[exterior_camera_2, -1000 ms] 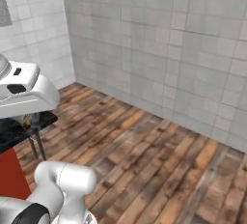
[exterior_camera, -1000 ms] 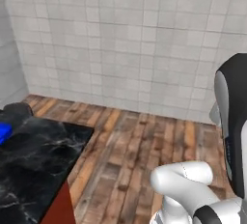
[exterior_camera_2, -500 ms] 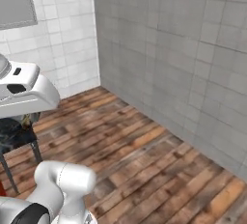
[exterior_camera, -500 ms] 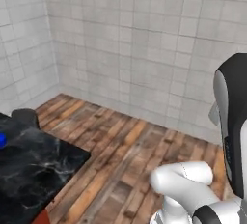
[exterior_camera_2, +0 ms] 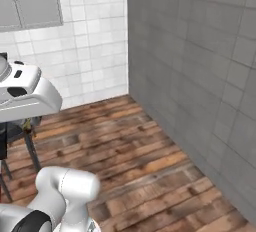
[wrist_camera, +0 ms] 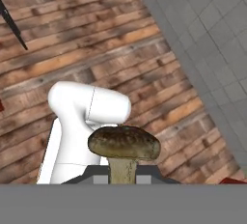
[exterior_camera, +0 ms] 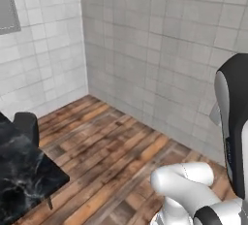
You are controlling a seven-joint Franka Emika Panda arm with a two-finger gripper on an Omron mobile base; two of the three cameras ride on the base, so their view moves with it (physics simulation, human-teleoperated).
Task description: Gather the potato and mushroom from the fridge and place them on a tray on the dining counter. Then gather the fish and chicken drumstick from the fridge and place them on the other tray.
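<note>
Item in transit: mushroom [wrist_camera: 124, 144] pinched by its stem in the tool [wrist_camera: 123, 172], not yet on a tray; dining tabletop [exterior_camera: 22, 180] corner nearby; remaining items unaccounted for.

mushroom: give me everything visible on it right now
The mushroom shows in the hand view, at the bottom centre. It has a wide, dark brown domed cap with a mottled, slightly glossy surface, and a pale tan stem below it. It stands upright in that view, cap up, the stem running down into the pincer, which is shut on it. The stem's lower end is hidden. Behind it lie the wood plank floor and grey tiled wall.
</note>
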